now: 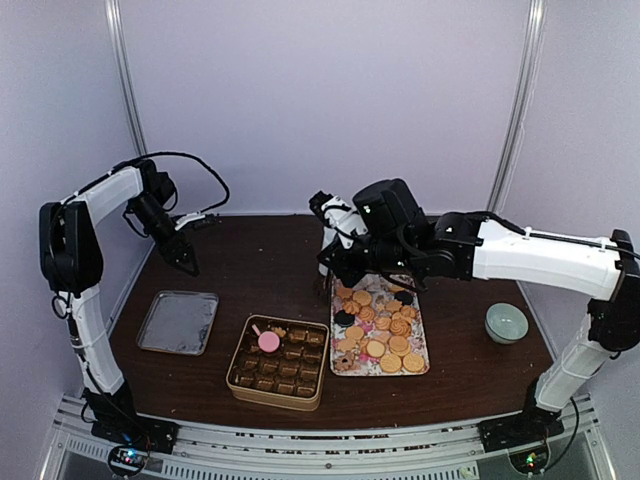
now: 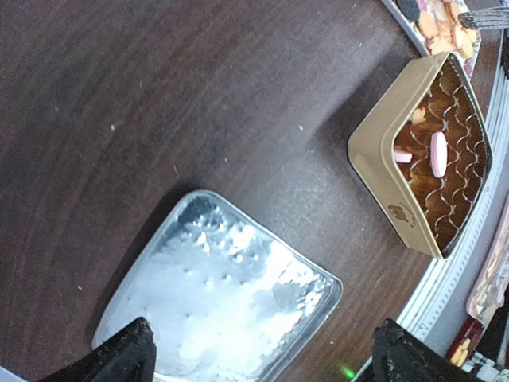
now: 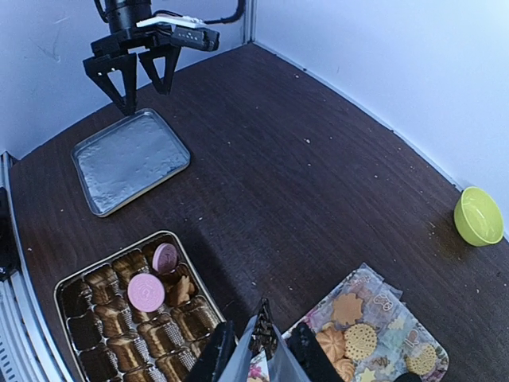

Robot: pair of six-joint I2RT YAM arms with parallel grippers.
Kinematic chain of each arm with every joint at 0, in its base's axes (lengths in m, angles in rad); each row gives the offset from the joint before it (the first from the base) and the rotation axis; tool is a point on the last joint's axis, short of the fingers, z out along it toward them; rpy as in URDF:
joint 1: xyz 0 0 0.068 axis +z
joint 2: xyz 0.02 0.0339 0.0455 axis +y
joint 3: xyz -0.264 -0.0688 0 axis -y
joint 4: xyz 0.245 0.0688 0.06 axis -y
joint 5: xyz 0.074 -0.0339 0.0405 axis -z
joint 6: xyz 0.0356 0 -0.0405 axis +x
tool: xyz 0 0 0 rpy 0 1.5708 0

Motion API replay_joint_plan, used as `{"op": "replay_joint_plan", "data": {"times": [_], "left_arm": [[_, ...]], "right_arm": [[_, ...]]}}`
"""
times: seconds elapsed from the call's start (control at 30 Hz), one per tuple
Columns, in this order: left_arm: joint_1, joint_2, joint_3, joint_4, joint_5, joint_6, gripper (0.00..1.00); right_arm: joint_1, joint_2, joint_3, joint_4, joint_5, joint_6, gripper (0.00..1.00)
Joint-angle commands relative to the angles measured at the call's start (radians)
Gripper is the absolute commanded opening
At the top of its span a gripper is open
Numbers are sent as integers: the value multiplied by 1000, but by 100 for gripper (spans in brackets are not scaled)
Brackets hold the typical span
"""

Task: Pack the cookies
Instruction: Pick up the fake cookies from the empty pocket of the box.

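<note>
White arms, black joints, black left pincer

Table: dark brown.
Cookies: on a patterned tray, mostly golden, a few dark.
Tin: just left of it, lined with brown paper cups; two pink cookies inside (near the far edge).
Silver tray: left of the tin.
Green bowl: far right.
Left gripper: above the table, beyond the silver tray.
Right gripper: over the patterned tray's far end.
</note>
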Motion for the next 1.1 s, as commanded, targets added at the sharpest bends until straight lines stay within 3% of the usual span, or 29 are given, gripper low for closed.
{"op": "replay_joint_plan", "data": {"times": [0.0, 0.23, 0.5, 1.07], "left_arm": [[10, -27, -8, -127, -75, -70, 98], [11, -122, -124, -107, -52, -40, 98], [8, -187, -270, 42, -62, -17, 98], [8, -232, -354, 75, -32, -20, 98]], "right_arm": [[39, -20, -2, 100, -16, 11, 13], [144, -30, -4, 75, 9, 37, 18], [253, 63, 47, 128, 73, 56, 22], [263, 172, 95, 209, 122, 13, 35]]}}
